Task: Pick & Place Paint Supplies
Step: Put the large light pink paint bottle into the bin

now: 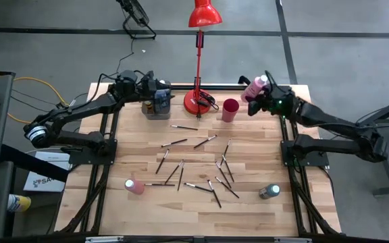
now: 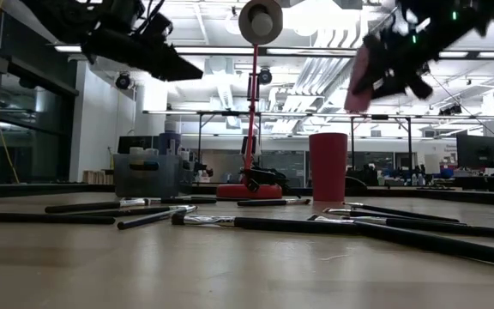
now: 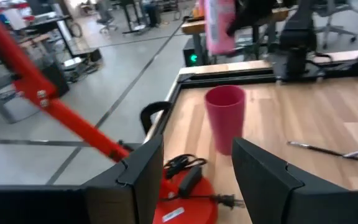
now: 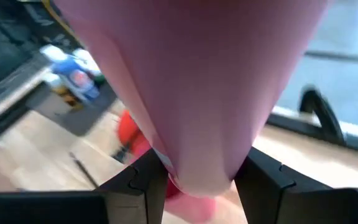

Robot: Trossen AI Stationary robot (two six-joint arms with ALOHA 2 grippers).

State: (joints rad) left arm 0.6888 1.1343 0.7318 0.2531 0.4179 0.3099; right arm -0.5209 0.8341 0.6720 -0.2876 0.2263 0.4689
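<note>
My right gripper (image 1: 254,101) is shut on a pink white-capped paint bottle (image 1: 254,88), high above the table's far right corner. The same bottle fills the right wrist view (image 4: 197,74). My left gripper (image 1: 159,91) hangs open over the grey bin (image 1: 157,108) at the far left, with nothing between its fingers (image 3: 148,174). The bin holds several bottles. Several dark-handled paintbrushes (image 1: 201,172) lie flat across the middle of the table. Another pink bottle (image 1: 134,186) and a greenish one (image 1: 269,192) stand near the front edge. My right gripper pinches the pink bottle's body (image 4: 197,168) between its two fingers, one on each side. The fingers come slanting from the table's right, a little downward. The bottle is lifted clear of the table and tilted (image 2: 358,77), with its white cap (image 1: 264,79) at the upper, far end.
A dark red cup (image 1: 230,109) stands upright at the far middle, between the two grippers. A red desk lamp stands on its base (image 1: 198,101) between bin and cup, its pole and shade rising above. The near half of the wooden tabletop (image 1: 201,216) holds several paintbrushes and two bottles.
</note>
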